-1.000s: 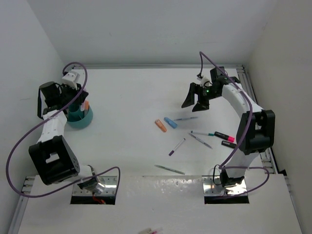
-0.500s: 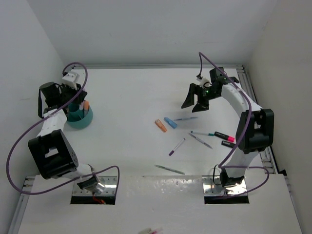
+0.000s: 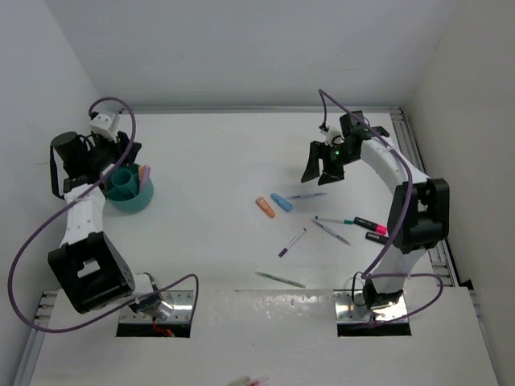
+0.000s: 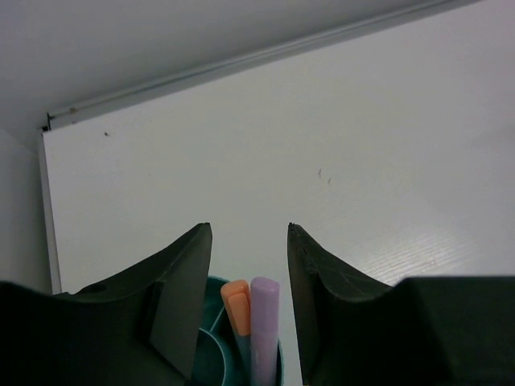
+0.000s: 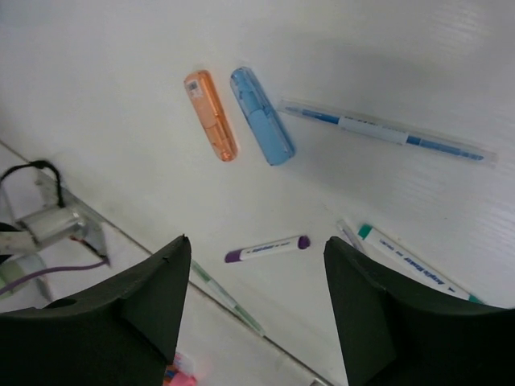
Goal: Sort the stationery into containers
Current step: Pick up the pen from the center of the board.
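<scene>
At far left of the worktop (image 3: 217, 153), the teal cup (image 3: 129, 191) is recorded. A peach highlighter (image 4: 236, 301) and a lilac highlighter (image 4: 264, 322) are stood upright inside it, counted as sorted. The left end effector (image 4: 249, 229) is held just above them, jaws parted and nothing gripped, which is judged a release position.

Left loose mid-worktop:
- orange highlighter (image 5: 211, 115)
- blue highlighter (image 5: 261, 115)
- purple pen (image 5: 265, 248)

The right end effector (image 5: 256, 240) is poised over these, wide and empty, presumably for the next pick. Print is noted on the purple pen's white barrel but is too small to be read.
</scene>
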`<state>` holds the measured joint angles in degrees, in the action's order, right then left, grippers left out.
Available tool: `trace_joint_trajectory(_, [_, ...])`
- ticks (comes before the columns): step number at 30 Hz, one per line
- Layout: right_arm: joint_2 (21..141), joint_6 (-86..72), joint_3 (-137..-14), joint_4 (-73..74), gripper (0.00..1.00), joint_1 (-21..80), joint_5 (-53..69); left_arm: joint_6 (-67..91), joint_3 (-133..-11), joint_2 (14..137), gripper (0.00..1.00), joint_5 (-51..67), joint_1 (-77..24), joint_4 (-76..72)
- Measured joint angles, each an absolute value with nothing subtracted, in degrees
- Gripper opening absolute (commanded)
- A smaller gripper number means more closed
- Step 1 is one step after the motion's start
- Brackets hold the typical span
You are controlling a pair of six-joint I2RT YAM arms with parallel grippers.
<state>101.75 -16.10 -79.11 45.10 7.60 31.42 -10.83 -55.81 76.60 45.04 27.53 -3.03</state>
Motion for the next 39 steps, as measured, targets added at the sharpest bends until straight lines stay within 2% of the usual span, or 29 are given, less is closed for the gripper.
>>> trace_joint_trajectory(5, [101.6, -12.9, -79.1, 44.8, 0.53, 11.3, 25.4, -9.5, -57.4, 70.9, 0.48, 47.4, 27.7, -2.6])
trace_joint_trajectory(12, [101.8, -7.8, -78.5, 42.0, 0.46, 19.6, 14.4, -13.1, -60.2, 66.2, 0.49, 49.6, 26.8, 5.9])
trace_joint_trajectory(18, [107.5, -2.8, -80.4, 39.5, 0.46, 24.1, 5.9, -17.3, -60.7, 66.1, 0.50, 49.8, 25.8, 13.6])
trace_joint_trajectory(25, [115.7, 10.6, -84.3, 39.7, 0.49, 23.2, -1.0, -25.8, -62.0, 65.8, 0.55, 51.7, 24.3, 23.2])
trace_joint_trajectory(39, [119.0, 27.7, -86.5, 45.8, 0.48, 19.6, 0.4, -33.8, -63.2, 65.9, 0.55, 52.6, 18.7, 31.3])
